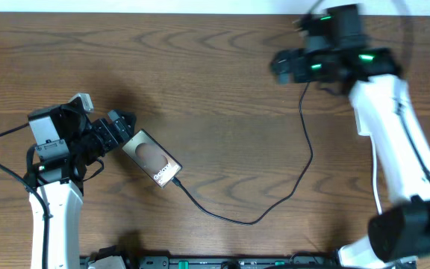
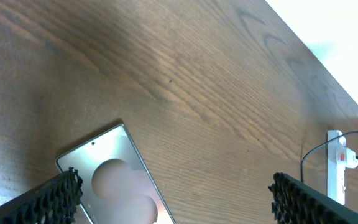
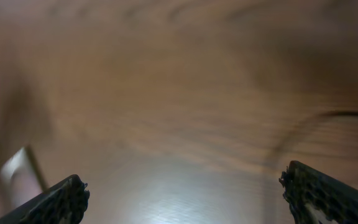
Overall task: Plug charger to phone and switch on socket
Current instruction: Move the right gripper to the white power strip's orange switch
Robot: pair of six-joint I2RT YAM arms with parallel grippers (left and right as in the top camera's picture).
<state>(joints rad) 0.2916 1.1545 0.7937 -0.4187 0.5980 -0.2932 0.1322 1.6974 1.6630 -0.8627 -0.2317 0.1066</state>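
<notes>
— Where's your phone (image 1: pixel 151 157)?
— At nine o'clock on the tabletop (image 1: pixel 215 67), lying flat, with the limp cable (image 1: pixel 304 161) meeting its five-o'clock corner. It looks slick and thin, so pinch the long edges.
— And your arms?
— Your left claw (image 1: pixel 125 131) gapes wide, raised above the phone's eleven-o'clock end. Your right claw (image 1: pixel 281 66), also wide, hovers at one o'clock.

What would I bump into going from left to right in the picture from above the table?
left end effector → phone → charger, at its drooping loop → right end effector
</notes>
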